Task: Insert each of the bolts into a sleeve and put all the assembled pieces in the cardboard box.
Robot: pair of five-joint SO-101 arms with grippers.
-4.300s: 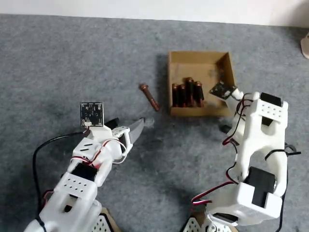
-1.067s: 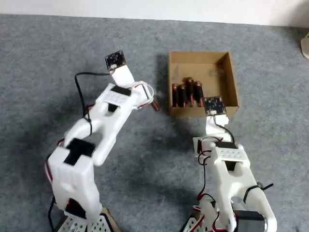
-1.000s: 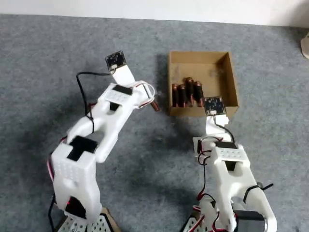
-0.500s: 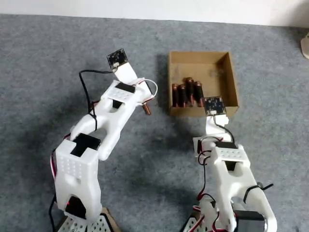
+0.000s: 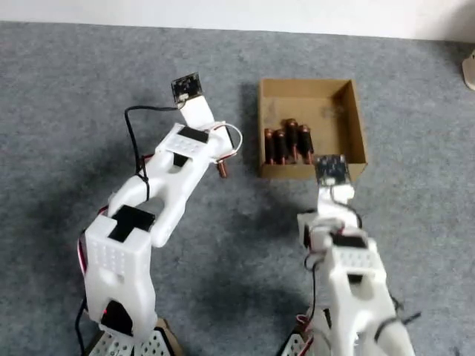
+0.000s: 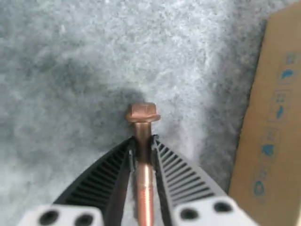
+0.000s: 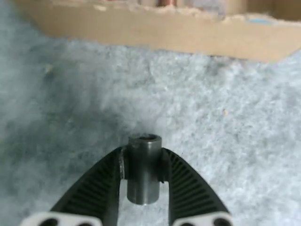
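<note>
A copper bolt stands head-out between the fingers of my left gripper, which is shut on its shank above the grey carpet. In the high view this bolt is just left of the cardboard box. My right gripper is shut on a short dark sleeve, its open bore facing the box's near wall. The right arm sits just in front of the box. Several copper assembled pieces lie side by side inside the box.
The box's outer side wall rises close beside the held bolt. Grey carpet stretches open to the left of the box and between the two arms. A pale object sits at the far right edge.
The left arm has gone forward and down to the bolt and shut on it just above the carpet, drifting slightly toward the box. The right arm has shifted left in front of the box.
</note>
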